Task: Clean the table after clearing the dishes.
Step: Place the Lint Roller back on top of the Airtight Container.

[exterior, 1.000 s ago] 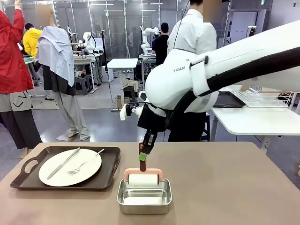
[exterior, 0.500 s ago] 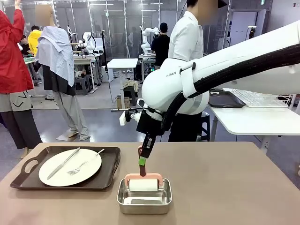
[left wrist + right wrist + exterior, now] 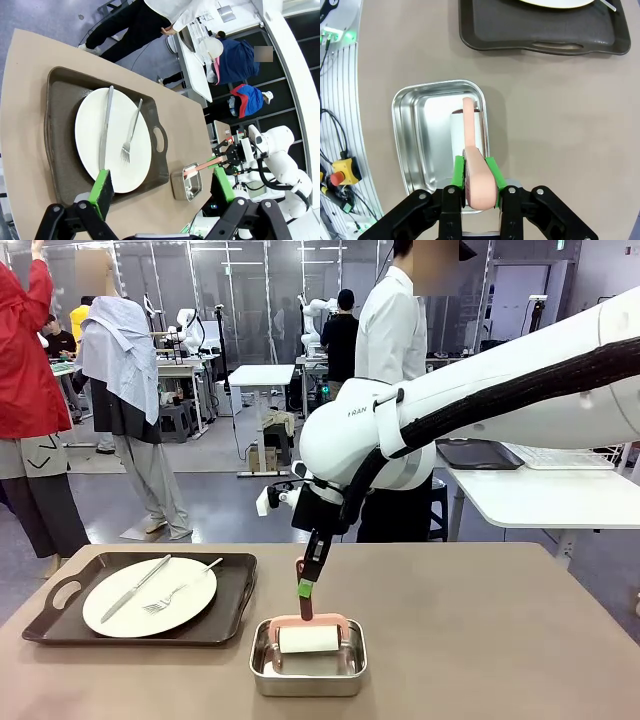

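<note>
Right wrist view: find the right gripper (image 3: 475,172) clenched on the pink handle (image 3: 469,125) of a lint roller (image 3: 308,639), green pads pinching the handle's end from both sides. Read the handle's long axis as running straight out along the fingers, near upright in the front view, with the white roll crosswise at its lower end, parallel to the table's near edge. Place the roll inside the steel pan (image 3: 406,135); contact with the pan floor not determinable. Treat the table (image 3: 480,640) as lying directly below and all round the pan, widest bare stretch toward the robot's right. Note one tray (image 3: 236,585) just beside the pan on the robot's left, carrying a plate (image 3: 120,618), knife (image 3: 135,588) and fork (image 3: 180,590); judge the clearing unfinished on that side. Left wrist view: find the left gripper (image 3: 161,175) released, jaws wide, holding nothing, raised off to the side of that tray and the nearer arm to it. Expect the roller to be lowered into the pan and let go next.
</note>
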Motion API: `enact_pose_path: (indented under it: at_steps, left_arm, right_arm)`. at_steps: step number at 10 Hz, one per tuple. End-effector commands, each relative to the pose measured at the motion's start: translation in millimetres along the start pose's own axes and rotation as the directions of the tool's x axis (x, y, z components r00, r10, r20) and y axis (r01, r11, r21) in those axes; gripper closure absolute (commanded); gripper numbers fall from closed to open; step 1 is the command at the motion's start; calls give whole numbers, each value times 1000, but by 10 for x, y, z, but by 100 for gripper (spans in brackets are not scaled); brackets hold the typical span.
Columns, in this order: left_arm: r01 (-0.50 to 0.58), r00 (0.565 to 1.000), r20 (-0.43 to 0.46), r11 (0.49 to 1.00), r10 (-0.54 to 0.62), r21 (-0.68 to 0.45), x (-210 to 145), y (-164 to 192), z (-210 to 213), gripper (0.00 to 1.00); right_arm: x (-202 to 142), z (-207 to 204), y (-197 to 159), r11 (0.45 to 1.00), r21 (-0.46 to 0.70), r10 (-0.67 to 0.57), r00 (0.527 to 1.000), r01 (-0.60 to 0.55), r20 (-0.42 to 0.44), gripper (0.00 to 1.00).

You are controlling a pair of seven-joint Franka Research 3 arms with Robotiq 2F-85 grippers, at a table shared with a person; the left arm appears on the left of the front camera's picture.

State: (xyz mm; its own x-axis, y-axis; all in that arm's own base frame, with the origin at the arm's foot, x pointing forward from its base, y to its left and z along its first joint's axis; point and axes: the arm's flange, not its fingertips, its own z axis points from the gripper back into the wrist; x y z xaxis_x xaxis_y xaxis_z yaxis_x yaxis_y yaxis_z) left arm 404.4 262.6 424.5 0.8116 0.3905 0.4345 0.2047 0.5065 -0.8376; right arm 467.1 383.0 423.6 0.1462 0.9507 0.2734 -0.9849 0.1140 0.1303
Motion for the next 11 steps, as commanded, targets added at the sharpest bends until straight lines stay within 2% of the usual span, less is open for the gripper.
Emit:
enact_pose_path:
  at_steps: [1, 5, 9, 10, 11]
  left_arm:
    - [10, 1000, 0, 1000, -10, -13, -5, -9, 34, 0]
    - [10, 1000, 0, 1000, -10, -13, -5, -9, 34, 0]
    - [10, 1000, 0, 1000, -10, -13, -5, -9, 34, 0]
    - [10, 1000, 0, 1000, -10, -13, -5, -9, 34, 0]
    - [10, 1000, 0, 1000, -10, -13, -5, -9, 34, 0]
  right_arm:
    - [8, -29, -118, 1000, 0, -24, 1000, 24, 10, 78]
    - [-102, -140, -249, 999, 32, -34, 999, 34, 11, 78]
    - [-27, 43, -193, 1000, 0, -14, 1000, 14, 1, 28]
    - [-12, 94, -185, 1000, -7, -16, 1000, 16, -11, 13]
    - [7, 146, -182, 1000, -14, -27, 999, 27, -32, 2]
